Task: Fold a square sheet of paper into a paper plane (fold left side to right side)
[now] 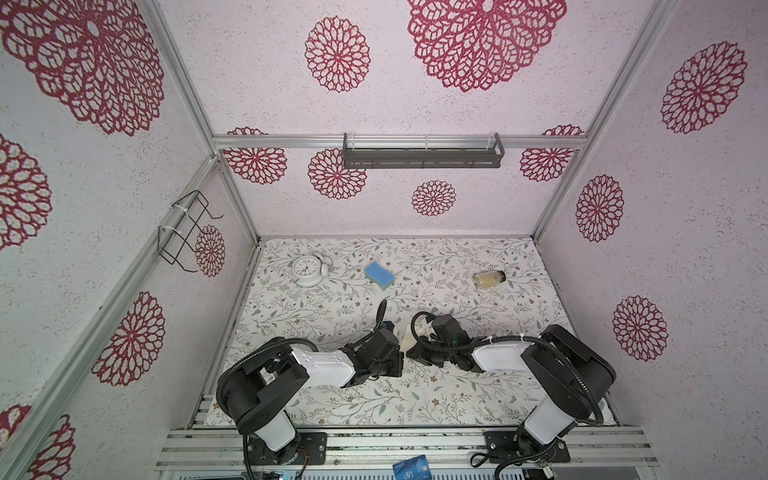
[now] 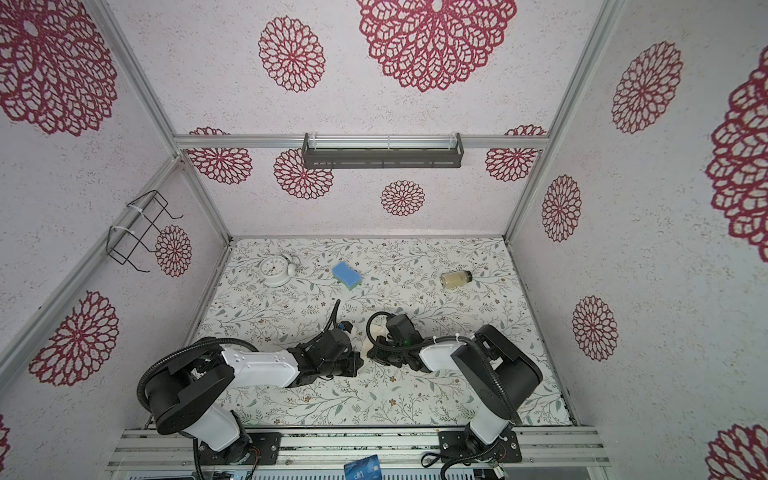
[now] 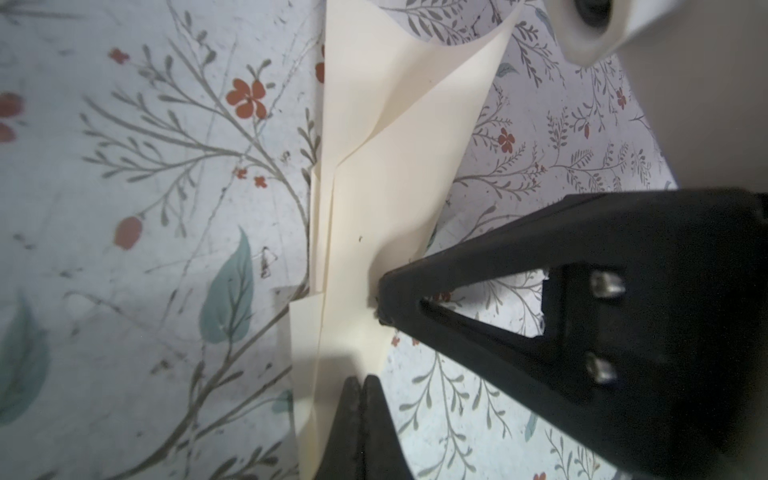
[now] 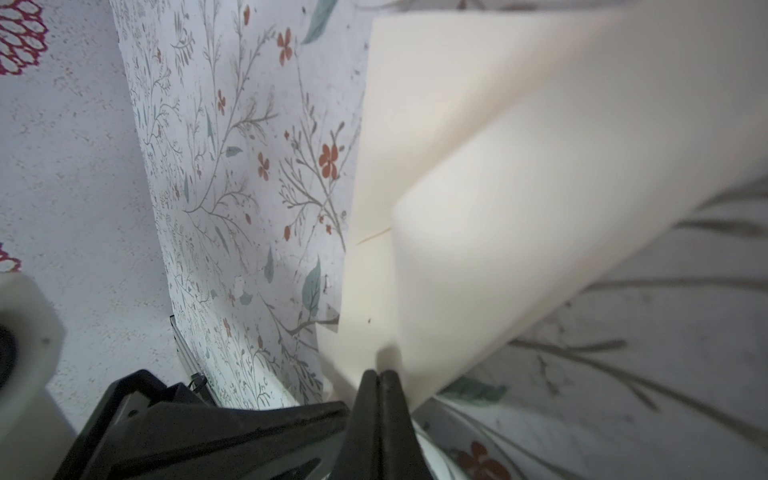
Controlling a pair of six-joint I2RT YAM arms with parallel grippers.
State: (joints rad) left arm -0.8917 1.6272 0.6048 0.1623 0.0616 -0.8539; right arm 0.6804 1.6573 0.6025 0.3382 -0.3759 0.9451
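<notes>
Left gripper (image 3: 362,380): your jaws closed, tips at paper plane (image 3: 365,187).
Right gripper (image 4: 378,374): closed, tips at its flap.
Blue card (image 1: 410,467): reads "VIP".

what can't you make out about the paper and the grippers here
left gripper and right gripper: shut, but their tips hide whether the paper is pinched, both wrist views
paper: in a top view, mostly covered by the grippers, folds unreadable
raised flap: right wrist view, blurred, cut off by the frame edge
clock: in a top view, hands too small

Bright even light; soft shadows; wrist close-ups blurred
</notes>
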